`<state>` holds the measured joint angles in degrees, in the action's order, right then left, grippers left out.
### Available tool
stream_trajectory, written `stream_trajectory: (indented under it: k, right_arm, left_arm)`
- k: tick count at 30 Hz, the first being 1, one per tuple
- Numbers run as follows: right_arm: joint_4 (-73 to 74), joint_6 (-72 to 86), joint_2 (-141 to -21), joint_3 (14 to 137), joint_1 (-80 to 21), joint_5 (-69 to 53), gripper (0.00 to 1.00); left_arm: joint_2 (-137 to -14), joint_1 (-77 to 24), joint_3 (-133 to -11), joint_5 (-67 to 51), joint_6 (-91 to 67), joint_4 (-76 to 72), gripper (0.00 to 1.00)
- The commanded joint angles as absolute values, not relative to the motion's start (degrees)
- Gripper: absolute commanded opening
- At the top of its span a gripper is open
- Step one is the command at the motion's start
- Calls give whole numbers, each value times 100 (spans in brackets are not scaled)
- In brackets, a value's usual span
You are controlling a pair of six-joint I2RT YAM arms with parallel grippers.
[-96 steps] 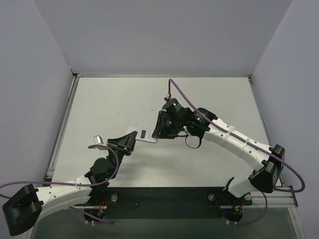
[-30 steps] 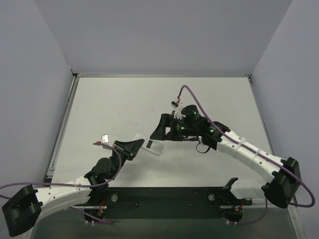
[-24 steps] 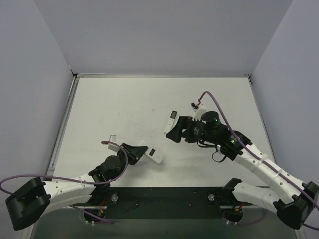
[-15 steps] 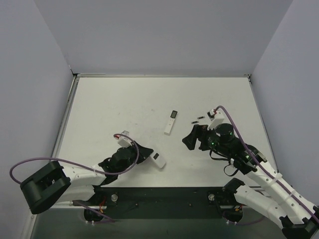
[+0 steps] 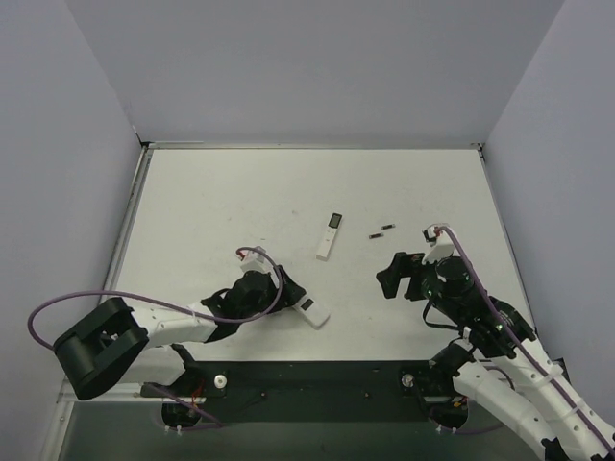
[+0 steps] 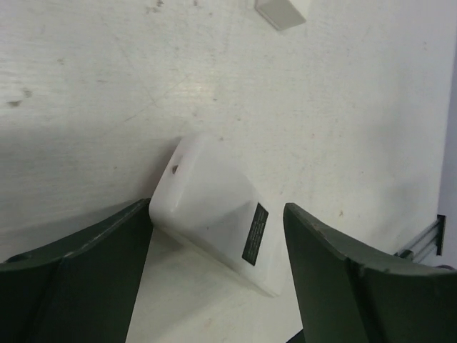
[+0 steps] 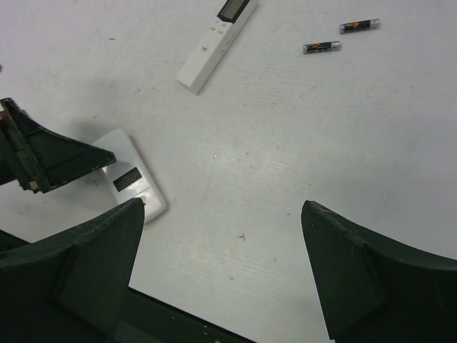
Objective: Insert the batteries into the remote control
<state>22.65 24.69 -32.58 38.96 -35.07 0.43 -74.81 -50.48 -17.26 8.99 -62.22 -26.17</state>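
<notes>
the left gripper (image 6: pixel 216 207) stands released, its fingers spread to either side of the remote control (image 5: pixel 311 309), which lies flat on the table (image 5: pixel 221 202) near the front edge, white face with its small dark rectangle up. one finger (image 6: pixel 86 264) sits just beside the remote's edge; the other is apart from it. the right gripper (image 7: pixel 223 206) hangs wide open above bare table, grasping nothing. the two batteries (image 7: pixel 321 47) lie close together farther back, near a longer slim remote (image 7: pixel 214 44).
</notes>
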Motion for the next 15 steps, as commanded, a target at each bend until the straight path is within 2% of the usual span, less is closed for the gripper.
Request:
stream_trajectory:
  k: [1, 3, 6, 8, 15]
  right_arm:
    - [2584, 2110, -2893, 3893, -3445, 965, 86]
    - [2706, 2048, -2725, 3937, -3437, 1429, 86]
    - [2952, 1986, -2400, 4007, -3437, 2028, 87]
    - [3128, 1943, -2110, 4060, -3437, 2739, 93]
    - [3524, 1776, -1214, 4377, -3445, 4569, 98]
  left_arm:
    - [-6805, -4966, -2302, 1818, -5476, -398, 87]
    - [-6610, -4887, -2347, 2073, -5397, 278, 92]
    - [-6049, -4589, -2548, 2345, -5292, 1114, 93]
    - [-5793, -4221, -2767, 2443, -5177, 1692, 95]
    - [-4178, -3287, -3549, 2951, -4081, 2680, 95]
